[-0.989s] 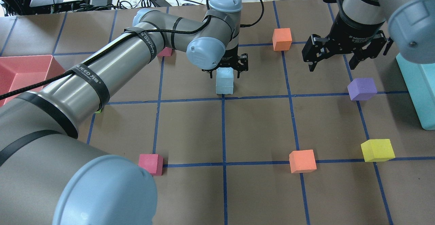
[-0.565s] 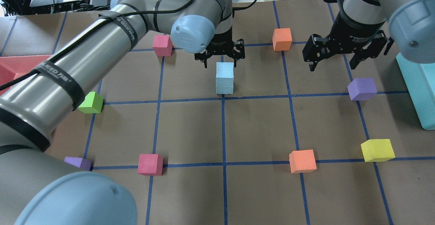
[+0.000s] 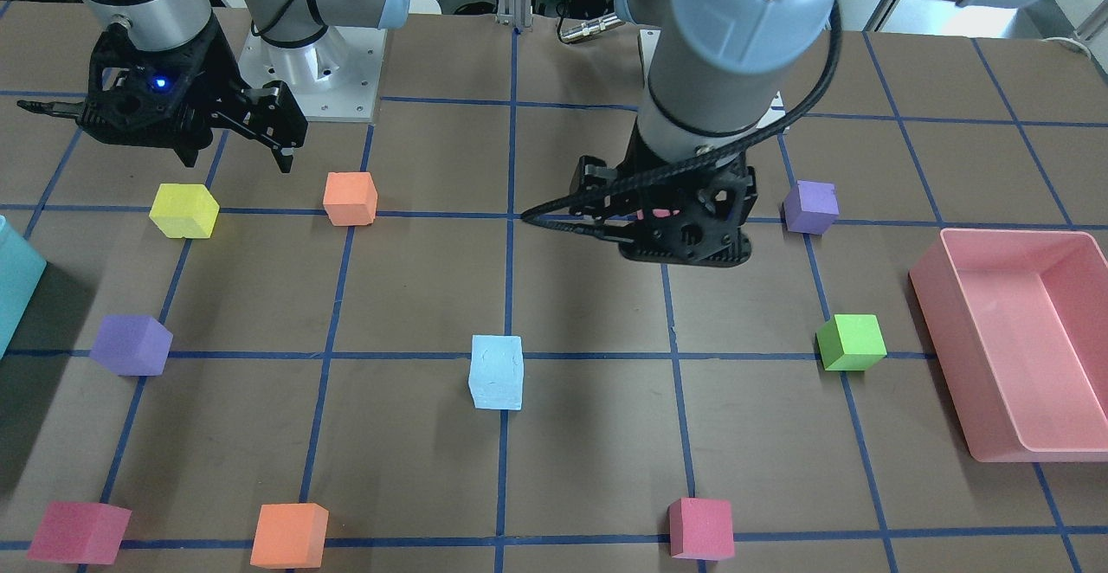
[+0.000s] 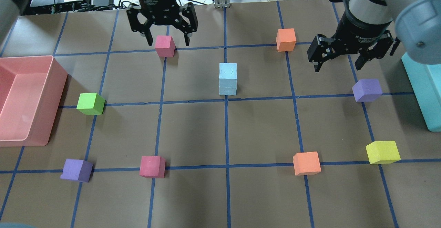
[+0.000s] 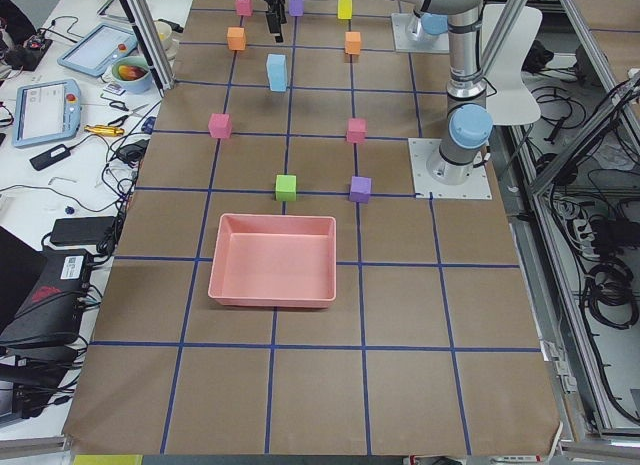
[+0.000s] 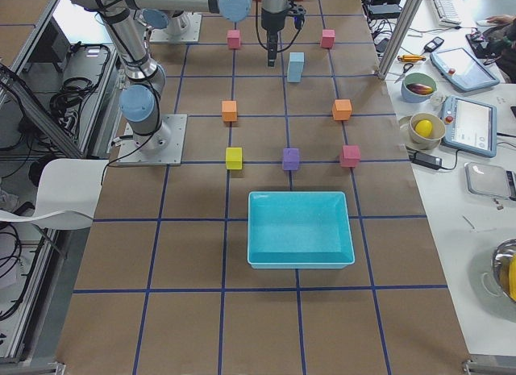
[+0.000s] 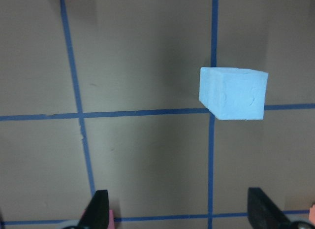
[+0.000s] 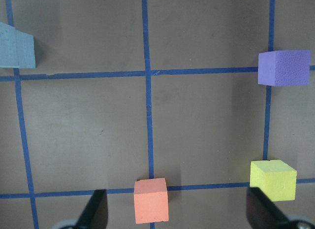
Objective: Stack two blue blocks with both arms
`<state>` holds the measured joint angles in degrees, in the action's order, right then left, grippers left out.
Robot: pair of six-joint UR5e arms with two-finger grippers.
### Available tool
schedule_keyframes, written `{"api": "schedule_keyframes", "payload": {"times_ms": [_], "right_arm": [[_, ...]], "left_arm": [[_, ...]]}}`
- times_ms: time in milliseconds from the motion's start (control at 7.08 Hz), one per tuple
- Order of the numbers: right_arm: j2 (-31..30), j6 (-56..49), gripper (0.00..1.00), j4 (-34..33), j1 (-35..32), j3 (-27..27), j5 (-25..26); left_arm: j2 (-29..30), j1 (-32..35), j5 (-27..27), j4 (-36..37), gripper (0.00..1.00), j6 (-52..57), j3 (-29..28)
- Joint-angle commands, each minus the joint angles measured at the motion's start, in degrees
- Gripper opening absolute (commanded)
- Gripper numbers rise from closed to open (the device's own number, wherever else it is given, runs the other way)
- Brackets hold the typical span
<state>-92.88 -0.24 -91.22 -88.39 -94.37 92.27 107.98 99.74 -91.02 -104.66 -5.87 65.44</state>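
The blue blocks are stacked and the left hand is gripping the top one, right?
No. The blue blocks are stacked, but the left hand is open and clear of them, near a pink cube, as the overhead exterior view shows.

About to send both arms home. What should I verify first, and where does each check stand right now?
1. Blue blocks stacked, one squarely on the other: ok.
2. Left gripper open and off the blocks: ok.
3. Right gripper open, holding nothing: ok.
4. Left gripper straddles the pink cube in the overhead view; its height well clear of that cube: ok.
5. Right gripper apart from the orange cube and the purple cube: ok.
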Motion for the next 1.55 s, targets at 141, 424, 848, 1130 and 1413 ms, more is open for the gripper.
{"api": "schedule_keyframes", "payload": {"times_ms": [141, 424, 848, 1130, 1413], "right_arm": [[-0.02, -0.02, 1.00, -0.01, -0.02, -0.02, 0.01], [-0.19, 0.06, 1.00, -0.01, -0.20, 0.06, -0.16], [-0.19, -0.02, 1.00, -0.01, -0.03, -0.02, -0.07], [-0.19, -0.02, 1.00, 0.08, -0.11, -0.02, 0.01], [-0.11, -0.02, 1.00, 0.08, -0.02, -0.37, 0.01]], "left_arm": [[-6.80, -3.92, -4.34, 4.00, 1.00, 1.38, 6.33], [-11.89, -4.11, -1.46, 16.89, 1.00, 1.56, 17.56], [-15.70, -6.55, -0.20, 18.80, 1.00, 2.96, 22.90], [-15.53, -9.47, 0.15, 14.75, 1.00, 3.40, 21.41], [-15.09, -9.21, 0.23, 12.38, 1.00, 3.23, 20.35]]}}
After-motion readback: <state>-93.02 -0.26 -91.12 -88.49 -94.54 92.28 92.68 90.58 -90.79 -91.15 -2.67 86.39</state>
